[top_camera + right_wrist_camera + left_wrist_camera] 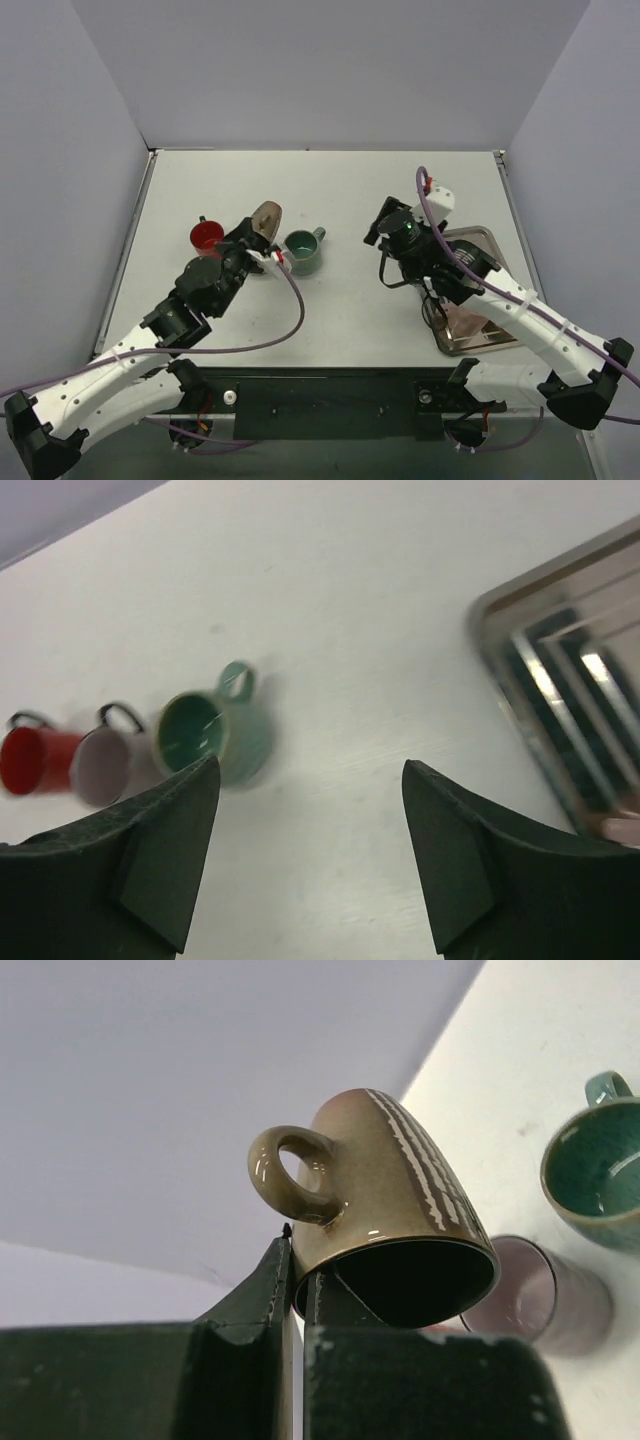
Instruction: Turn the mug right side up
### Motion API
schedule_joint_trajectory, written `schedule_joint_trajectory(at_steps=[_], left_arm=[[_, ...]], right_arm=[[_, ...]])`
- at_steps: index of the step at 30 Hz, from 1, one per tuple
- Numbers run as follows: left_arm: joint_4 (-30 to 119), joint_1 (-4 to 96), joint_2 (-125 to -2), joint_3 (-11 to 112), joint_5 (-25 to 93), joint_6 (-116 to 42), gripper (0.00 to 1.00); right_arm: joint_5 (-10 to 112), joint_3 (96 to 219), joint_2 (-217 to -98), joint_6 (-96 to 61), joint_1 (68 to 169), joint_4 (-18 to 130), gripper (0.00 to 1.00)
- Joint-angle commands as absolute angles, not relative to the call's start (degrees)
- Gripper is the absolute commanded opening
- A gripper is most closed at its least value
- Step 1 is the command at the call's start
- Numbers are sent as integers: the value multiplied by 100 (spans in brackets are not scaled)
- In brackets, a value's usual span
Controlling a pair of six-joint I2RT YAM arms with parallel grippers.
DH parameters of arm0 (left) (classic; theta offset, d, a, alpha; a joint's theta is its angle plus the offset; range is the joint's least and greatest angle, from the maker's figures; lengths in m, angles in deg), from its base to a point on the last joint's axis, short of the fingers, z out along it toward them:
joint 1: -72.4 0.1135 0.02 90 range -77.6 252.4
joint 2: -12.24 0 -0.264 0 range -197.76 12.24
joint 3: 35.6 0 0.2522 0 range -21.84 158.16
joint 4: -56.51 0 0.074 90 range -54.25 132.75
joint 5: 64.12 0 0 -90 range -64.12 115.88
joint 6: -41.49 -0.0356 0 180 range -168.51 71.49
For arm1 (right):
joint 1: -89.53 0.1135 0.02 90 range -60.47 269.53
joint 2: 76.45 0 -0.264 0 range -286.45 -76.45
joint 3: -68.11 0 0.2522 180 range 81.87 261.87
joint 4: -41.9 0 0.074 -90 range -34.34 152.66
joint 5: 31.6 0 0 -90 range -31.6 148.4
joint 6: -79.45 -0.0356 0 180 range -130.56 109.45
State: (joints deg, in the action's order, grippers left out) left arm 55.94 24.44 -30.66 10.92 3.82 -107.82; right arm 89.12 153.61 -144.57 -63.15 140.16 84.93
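A brown mug [390, 1190] with white stripes hangs above the table, tilted, its mouth facing down toward my wrist and its handle to the left. My left gripper [297, 1270] is shut on its rim, one finger outside the wall and one inside. From above, the brown mug [266, 216] sits just past the left gripper [262, 245], between the red and teal mugs. My right gripper [310, 770] stands open over bare table with nothing between its fingers; in the top view the right gripper [381, 232] is right of centre.
A teal mug [303, 252] stands upright beside the held mug, a red mug [207, 237] to the left. A lilac mug [540, 1295] stands under the brown one. A metal tray [470, 310] lies at the right.
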Motion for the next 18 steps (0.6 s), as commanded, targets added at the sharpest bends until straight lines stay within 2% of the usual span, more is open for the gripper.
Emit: schedule_joint_trajectory(at_steps=[1, 3, 4, 5, 8, 13, 18], left_arm=[[1041, 2617, -3266, 2840, -435, -8694, 0], [-278, 3020, -3608, 3411, 1, -8280, 0], [-670, 3552, -3741, 3554, 274, -8157, 0], [-1387, 3836, -4046, 3799, 1016, -8165, 0], [-2228, 5258, -4655, 3916, 2042, -8593, 0], [-1975, 6719, -5585, 3346, 2588, -9359, 0], [-1589, 7459, -6859, 3484, 3054, -9440, 0]], right_arm=[[11674, 14937, -13983, -6337, 13726, 9757, 69], [11685, 14675, -13930, -6671, 13559, 9995, 69], [11684, 14621, -13929, -6802, 13558, 10048, 70], [11641, 14560, -13929, -6864, 13558, 10092, 71], [11395, 14515, -14008, -7180, 13567, 10390, 71], [11342, 14122, -13956, -8049, 13716, 10760, 72], [11350, 13575, -13990, -8674, 13839, 10855, 72]])
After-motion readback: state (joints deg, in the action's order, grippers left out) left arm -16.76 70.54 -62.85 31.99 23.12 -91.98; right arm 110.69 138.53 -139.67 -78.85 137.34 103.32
